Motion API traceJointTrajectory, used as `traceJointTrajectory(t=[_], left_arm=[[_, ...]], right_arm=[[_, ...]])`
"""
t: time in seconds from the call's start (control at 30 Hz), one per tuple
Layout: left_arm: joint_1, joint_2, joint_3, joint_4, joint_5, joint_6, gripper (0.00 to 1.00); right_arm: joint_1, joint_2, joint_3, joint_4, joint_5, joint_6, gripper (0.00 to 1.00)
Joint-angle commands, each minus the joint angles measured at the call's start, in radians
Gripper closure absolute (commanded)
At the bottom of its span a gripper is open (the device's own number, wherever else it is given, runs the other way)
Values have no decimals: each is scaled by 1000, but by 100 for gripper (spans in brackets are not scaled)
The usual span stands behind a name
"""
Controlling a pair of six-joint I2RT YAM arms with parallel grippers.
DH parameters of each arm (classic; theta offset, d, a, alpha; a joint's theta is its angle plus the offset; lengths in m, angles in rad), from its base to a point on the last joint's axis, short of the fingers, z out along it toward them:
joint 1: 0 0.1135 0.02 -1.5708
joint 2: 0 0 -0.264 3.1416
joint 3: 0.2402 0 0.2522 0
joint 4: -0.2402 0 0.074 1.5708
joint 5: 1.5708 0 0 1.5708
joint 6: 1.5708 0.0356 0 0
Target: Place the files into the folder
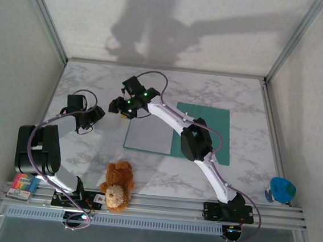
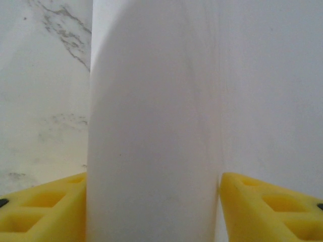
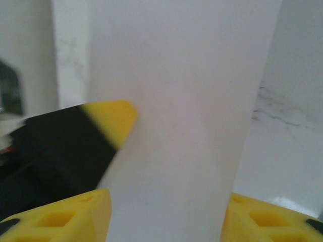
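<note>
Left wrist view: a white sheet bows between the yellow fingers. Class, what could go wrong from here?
1. The files curve in the gap of the left pincer; a harder squeeze might crease them.
2. In the right wrist view, a left pincer finger sits close beside the right pincer on the same sheet; uneven pulling could tear it, or the fingers could collide.
3. In the top view the folder lies off to one side, so the limp sheet may catch on its edge.

No text, label or number can be read anywhere.
</note>
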Motion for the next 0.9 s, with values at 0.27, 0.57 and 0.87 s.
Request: traceJointTrajectory(t=[0.27,0.57,0.87], left_arm=[[0,-77,-31,41,71,-56,47],[-1,-92,-46,55,92,-75,52],[-6,-45,-53,79,99,-79,54]], right_arm=[[-5,-238,-167,-6,43,-68,42],[-36,-353,-358,109,9,-25,42],[-75,-330,-440,152,6,0,42]])
